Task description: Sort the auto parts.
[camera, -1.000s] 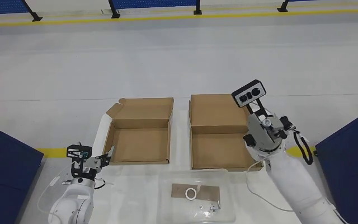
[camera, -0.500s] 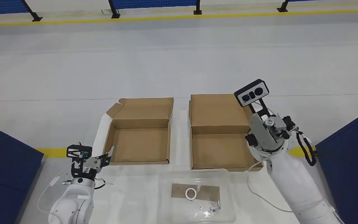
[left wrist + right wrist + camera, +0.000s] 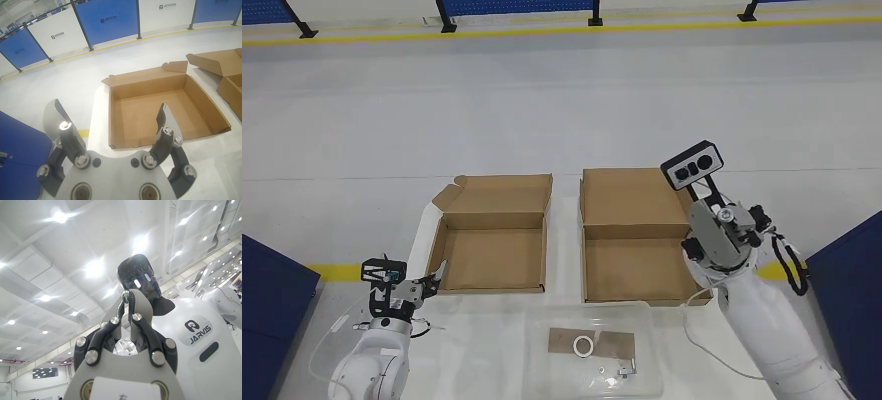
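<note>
Pinching small metal part point(image 3: 126, 294) in right fingers point(image 3: 140, 308), raised at 3 o'clock by right box point(image 3: 632, 270); left fingers point(image 3: 167, 121) spread at 8 o'clock. Risks slipping out & missing box: tiny part, thin grip.

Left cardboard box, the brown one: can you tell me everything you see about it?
The left cardboard box is plain brown, shallow and squarish. Its lid is folded open at the far side, with small flaps sticking out. Nothing lies inside. It sits flat on the white table, apart from the other box. Nothing else touches it.
</note>
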### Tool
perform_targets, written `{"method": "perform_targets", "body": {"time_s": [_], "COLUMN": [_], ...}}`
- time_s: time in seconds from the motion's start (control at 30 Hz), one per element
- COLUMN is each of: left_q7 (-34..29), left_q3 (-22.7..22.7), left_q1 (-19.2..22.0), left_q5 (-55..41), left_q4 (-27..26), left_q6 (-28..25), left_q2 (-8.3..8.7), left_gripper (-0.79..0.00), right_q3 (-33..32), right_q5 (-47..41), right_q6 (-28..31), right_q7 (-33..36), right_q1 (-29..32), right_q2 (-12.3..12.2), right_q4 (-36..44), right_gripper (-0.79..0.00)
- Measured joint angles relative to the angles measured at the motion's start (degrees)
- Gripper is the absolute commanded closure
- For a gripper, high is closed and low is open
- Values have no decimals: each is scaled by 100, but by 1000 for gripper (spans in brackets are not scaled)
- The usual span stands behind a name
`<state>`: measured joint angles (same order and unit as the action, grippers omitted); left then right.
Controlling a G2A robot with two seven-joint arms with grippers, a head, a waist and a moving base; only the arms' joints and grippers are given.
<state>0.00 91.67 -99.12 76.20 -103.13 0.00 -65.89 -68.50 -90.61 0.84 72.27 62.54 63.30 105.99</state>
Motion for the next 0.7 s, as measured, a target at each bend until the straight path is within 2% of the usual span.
{"method": "perform_targets", "body": {"time_s": [0.7], "left_q7": [0], "left_q3": [0], "left_q1": [0], "left_q5": [0], "left_q4": [0], "left_q6": [0], "left_q2": [0], "left_gripper": [-785], "right_q3": [-233], "right_q5": [-130], "right_q6": [-306], "right_q7": [-81], "right_q1": [145], "right_q2": [167], "right_q4": [69], "right_gripper": [0]}}
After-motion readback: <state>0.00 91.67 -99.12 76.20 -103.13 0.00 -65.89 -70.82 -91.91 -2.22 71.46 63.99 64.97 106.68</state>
